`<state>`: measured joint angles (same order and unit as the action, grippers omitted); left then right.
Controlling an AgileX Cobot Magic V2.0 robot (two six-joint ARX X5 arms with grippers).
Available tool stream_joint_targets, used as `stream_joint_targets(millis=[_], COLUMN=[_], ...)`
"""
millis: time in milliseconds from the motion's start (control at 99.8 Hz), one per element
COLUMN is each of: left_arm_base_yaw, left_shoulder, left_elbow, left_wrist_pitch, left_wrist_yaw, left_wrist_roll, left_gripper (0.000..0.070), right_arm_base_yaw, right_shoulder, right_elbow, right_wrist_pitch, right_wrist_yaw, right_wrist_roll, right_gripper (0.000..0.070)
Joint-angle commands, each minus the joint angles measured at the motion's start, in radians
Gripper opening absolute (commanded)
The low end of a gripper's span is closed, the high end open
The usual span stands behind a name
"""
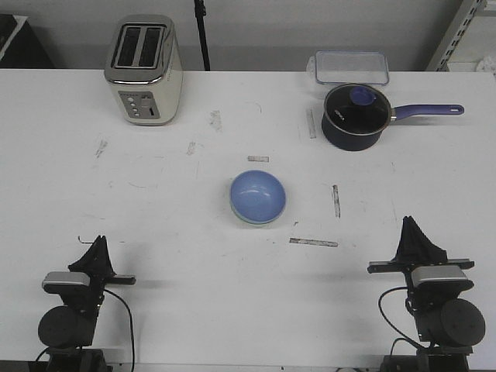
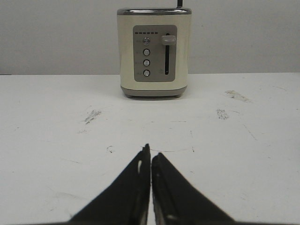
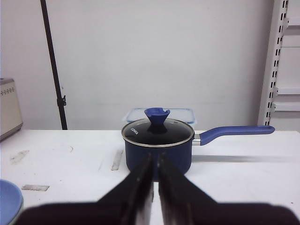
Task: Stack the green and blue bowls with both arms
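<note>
Nearest the front camera, the two black arms are seen at the table's near edge. The left gripper [image 1: 98,242] is parked at the near left and the right gripper [image 1: 410,225] at the near right, both well apart from the bowls. In the left wrist view the left gripper [image 2: 151,152] is shown with its fingers pressed together at the tips, nothing held between them. In the right wrist view the right gripper [image 3: 155,159] is likewise clenched on nothing.

The blue bowl [image 1: 258,194] is located near the middle of the white table [image 1: 170,225], nested inside the green bowl [image 1: 245,218], of which only a thin pale rim is visible beneath the blue one's near left edge. A sliver of the blue bowl [image 3: 9,201] is caught at the edge of the right wrist view.

A cream toaster [image 1: 144,70] is placed at the far left, and its control panel faces the left wrist camera [image 2: 154,51]. A navy saucepan [image 1: 355,116] with a glass lid and a purple handle is set at the far right, just in front of a clear lidded container [image 1: 350,67].
</note>
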<state>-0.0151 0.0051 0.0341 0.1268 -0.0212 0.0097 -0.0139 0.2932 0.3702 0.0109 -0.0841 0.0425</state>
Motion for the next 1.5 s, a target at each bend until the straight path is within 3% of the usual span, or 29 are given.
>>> stream_joint_targets(millis=[0, 1203, 1494], left_arm_base_yaw=[0.002, 0.002, 0.002], left_shoulder=[-0.002, -0.002, -0.002], left_elbow=[-0.023, -0.023, -0.023], left_wrist_pitch=[0.017, 0.016, 0.016], left_wrist_yaw=[0.002, 0.002, 0.002], left_wrist_roll=[0.005, 0.005, 0.005], left_gripper=[0.0004, 0.0003, 0.0004], right_arm_base_yaw=[0.0, 0.0, 0.002], right_shoulder=[0.0, 0.0, -0.087], right_elbow=[0.002, 0.002, -0.106], right_wrist_pitch=[0.011, 0.006, 0.005], right_wrist_yaw=[-0.002, -0.003, -0.01], right_wrist_roll=[0.013, 0.006, -0.021], right_gripper=[0.0009, 0.0009, 0.0009])
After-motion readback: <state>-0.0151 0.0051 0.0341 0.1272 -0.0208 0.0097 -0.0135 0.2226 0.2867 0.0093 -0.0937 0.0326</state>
